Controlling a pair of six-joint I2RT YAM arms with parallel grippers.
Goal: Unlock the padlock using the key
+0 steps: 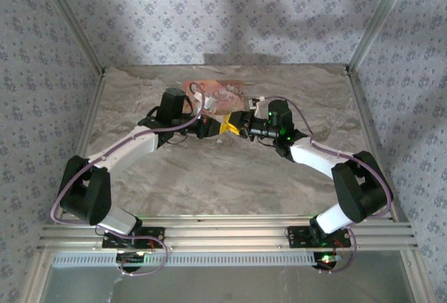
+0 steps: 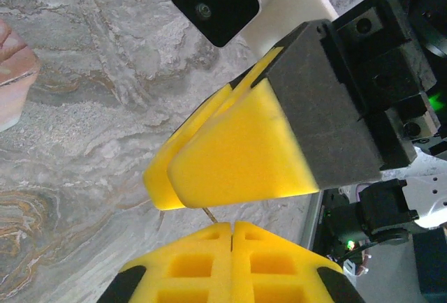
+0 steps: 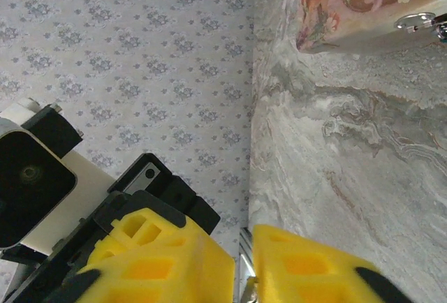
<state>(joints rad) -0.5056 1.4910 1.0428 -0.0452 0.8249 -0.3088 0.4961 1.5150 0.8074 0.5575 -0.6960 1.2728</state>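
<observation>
L gripper (image 2: 230,230) pads pressed together. R gripper (image 2: 164,179) nearly closed, can't tell if it grips the one key (image 2: 210,213) btwn them. One pink box (image 1: 220,93), lettering unreadable.

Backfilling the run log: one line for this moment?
left pincer shut | right pincer jaws slightly apart | key sliver between both tips, holder unclear

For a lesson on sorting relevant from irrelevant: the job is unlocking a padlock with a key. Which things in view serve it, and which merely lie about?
For the job:
key, pinched in the left gripper
right gripper, tips on either side of the key

Lying about:
pink illustrated box
</observation>
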